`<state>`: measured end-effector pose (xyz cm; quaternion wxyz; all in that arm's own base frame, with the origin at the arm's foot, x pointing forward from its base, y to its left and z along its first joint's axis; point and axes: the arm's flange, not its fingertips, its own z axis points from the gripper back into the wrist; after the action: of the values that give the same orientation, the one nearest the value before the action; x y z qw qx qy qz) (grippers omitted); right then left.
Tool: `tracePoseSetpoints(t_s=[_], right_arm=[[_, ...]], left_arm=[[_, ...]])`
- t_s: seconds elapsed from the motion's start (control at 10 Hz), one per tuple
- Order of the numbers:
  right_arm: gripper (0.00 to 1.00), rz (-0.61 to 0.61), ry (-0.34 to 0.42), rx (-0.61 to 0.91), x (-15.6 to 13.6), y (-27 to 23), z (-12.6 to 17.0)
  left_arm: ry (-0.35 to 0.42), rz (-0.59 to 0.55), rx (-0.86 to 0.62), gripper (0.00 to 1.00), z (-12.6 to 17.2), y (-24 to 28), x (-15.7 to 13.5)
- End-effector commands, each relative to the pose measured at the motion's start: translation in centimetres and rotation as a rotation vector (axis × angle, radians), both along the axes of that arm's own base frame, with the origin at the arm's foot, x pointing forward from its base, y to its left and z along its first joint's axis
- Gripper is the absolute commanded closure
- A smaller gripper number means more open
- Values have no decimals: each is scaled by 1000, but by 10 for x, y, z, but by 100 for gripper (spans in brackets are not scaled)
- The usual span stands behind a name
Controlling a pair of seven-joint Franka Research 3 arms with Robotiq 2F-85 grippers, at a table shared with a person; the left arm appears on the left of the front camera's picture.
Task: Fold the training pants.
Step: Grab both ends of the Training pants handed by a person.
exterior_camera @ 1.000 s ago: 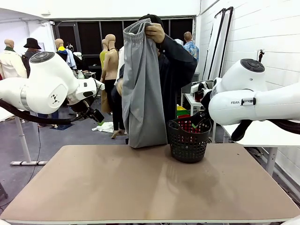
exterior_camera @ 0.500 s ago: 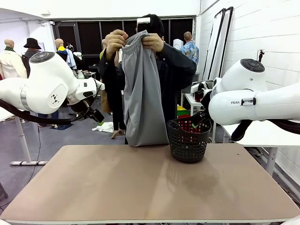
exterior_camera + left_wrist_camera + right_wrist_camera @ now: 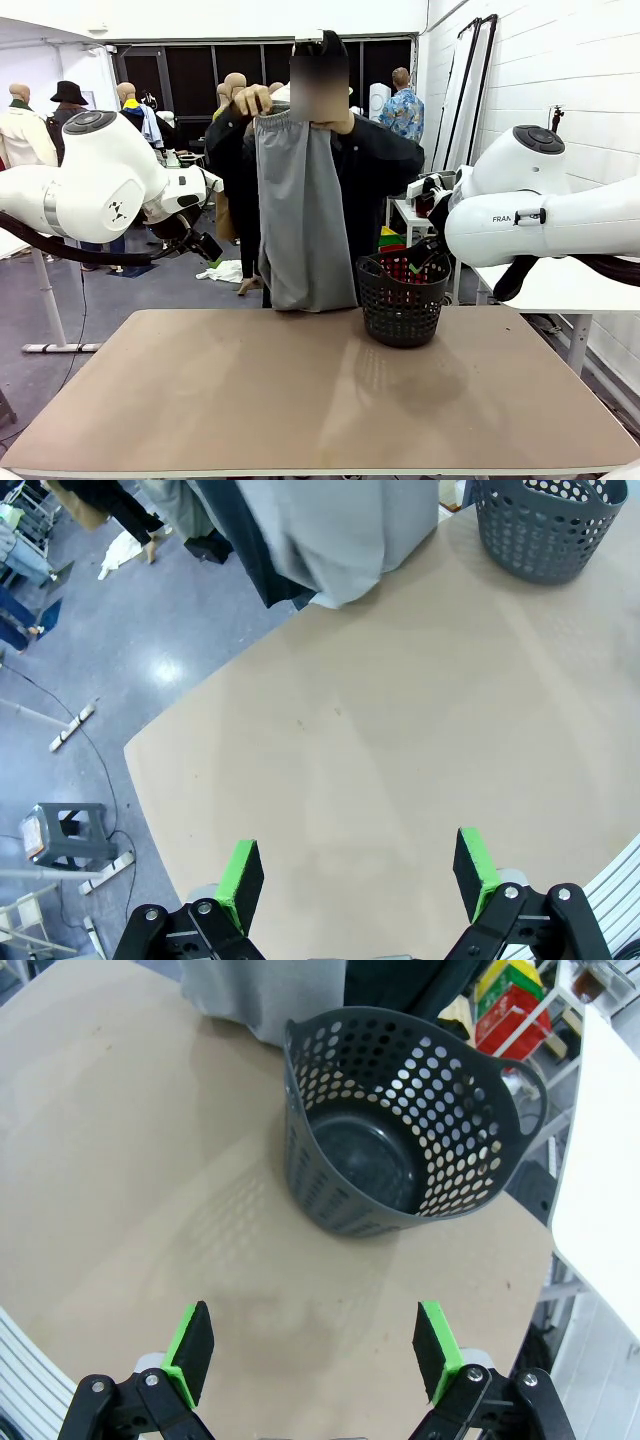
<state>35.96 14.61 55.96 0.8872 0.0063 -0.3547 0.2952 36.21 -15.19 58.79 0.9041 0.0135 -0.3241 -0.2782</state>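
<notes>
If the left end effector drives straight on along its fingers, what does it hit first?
Most likely the bare tabletop: the left end effector points down at it, open, with nothing between. The training pants and basket are off that line, toward the far edge.

Across the table (image 3: 300, 400) from me the person (image 3: 385, 170) stands behind its far edge, holding the training pants (image 3: 300, 210) up, their lower end at that edge. The basket (image 3: 402, 300) stands on the table just right of them. My left gripper (image 3: 355, 875) hangs over the table's left part, my right gripper (image 3: 315, 1345) before the basket.
</notes>
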Motion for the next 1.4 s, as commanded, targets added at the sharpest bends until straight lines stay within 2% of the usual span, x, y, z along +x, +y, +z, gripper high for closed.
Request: tracePoseSetpoints(t_s=[0.0,1.3], right_arm=[[0,3,2,-3,1,1,1],[0,3,2,-3,1,1,1]], left_arm=[[-5,-6,4,0,0,0,0],[-5,-6,4,0,0,0,0]])
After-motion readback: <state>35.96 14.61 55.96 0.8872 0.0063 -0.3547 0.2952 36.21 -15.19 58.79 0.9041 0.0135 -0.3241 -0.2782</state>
